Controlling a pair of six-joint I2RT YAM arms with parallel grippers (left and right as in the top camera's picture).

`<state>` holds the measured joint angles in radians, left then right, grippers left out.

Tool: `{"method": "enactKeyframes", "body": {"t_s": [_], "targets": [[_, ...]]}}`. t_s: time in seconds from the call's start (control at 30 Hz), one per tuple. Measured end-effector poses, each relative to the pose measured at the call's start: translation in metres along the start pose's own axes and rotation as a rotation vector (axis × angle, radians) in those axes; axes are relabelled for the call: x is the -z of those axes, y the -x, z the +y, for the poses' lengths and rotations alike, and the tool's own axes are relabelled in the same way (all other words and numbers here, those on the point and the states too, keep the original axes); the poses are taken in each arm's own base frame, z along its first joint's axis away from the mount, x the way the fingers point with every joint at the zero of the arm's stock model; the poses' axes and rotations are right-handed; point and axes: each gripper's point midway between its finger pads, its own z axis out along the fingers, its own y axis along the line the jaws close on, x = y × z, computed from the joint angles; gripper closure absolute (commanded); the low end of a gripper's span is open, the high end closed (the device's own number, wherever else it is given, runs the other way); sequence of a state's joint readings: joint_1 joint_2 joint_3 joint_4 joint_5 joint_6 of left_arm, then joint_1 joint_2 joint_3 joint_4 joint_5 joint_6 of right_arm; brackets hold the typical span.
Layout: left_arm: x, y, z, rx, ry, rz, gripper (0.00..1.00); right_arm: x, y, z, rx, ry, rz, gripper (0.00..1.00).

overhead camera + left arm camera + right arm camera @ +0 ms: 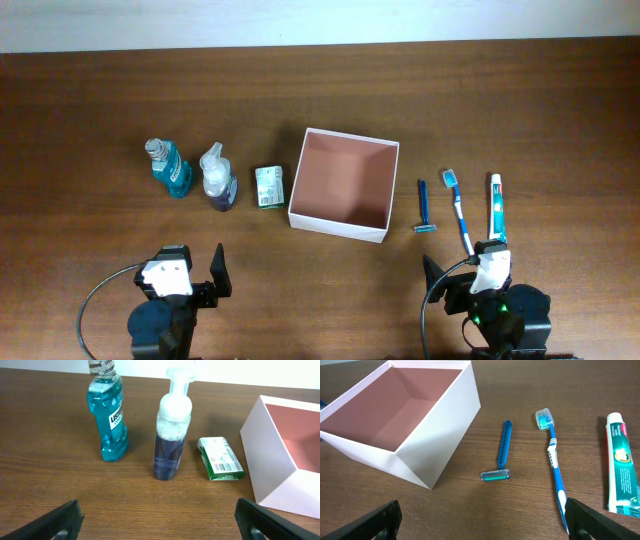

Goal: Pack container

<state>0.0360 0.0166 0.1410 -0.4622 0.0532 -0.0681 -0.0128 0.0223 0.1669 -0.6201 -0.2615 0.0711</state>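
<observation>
The container [310, 180], a square white box with a pinkish-brown inside, stands empty at the table's middle; it also shows in the left wrist view [270, 460] and the right wrist view [450, 420]. Left of it stand a blue mouthwash bottle [168, 168] [110, 415], a foam pump bottle [217, 180] [172, 435] and a green-white packet [269, 186] [220, 458]. Right of it lie a blue razor [423, 208] [502, 452], a toothbrush [458, 208] [554, 460] and a toothpaste tube [496, 205] [621, 467]. My left gripper [195, 272] [160, 522] and right gripper [462, 270] [482, 520] are open and empty near the front edge.
The dark wooden table [100, 100] runs to a pale wall at the back. Cables curl beside each arm base [90, 300].
</observation>
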Motion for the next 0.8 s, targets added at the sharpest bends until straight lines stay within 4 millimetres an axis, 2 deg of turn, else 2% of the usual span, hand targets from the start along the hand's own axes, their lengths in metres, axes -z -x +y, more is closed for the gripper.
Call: {"method": "enactKeyframes", "body": {"t_s": [0.8], "targets": [[0.0001, -0.0001, -0.0046, 0.000, -0.027, 0.001, 0.01, 0.0000, 0.0000, 0.0000, 0.000, 0.000, 0.000, 0.01]]}}
